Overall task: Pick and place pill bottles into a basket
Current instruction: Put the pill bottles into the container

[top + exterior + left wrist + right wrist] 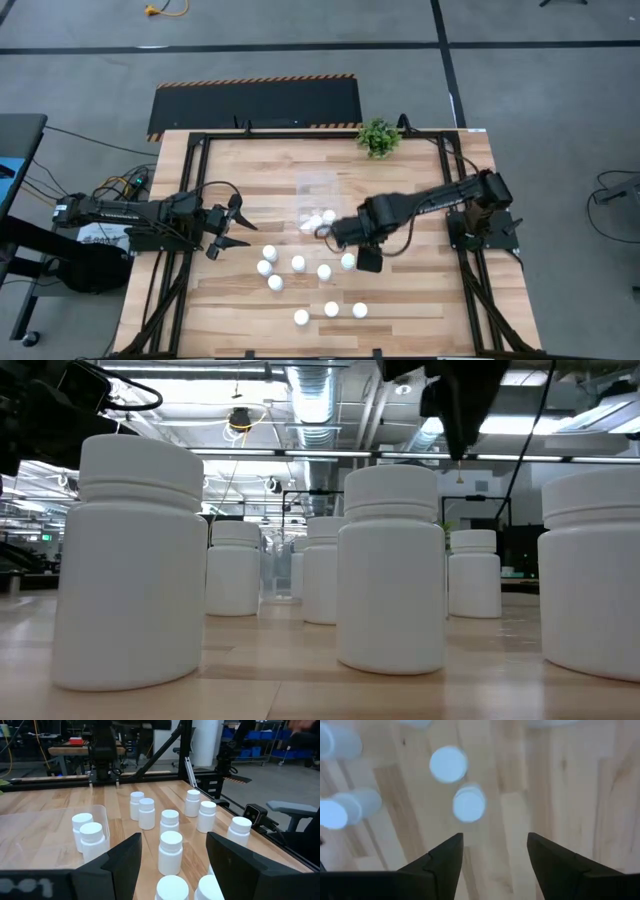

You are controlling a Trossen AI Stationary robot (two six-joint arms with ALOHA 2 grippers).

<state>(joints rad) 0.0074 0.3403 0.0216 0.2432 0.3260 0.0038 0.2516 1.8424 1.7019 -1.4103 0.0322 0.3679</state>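
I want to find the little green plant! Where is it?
In the high view, the small green plant sits at the table's far edge, right of middle, beyond the clear basket and the white pill bottles.

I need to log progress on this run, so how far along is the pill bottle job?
Done: two pill bottles stand inside the clear basket. In hand: nothing is gripped; the right gripper hangs open by the basket's near end, and the left gripper waits open at the table's left. Left: about nine bottles stand loose on the wooden table, near side of the basket.
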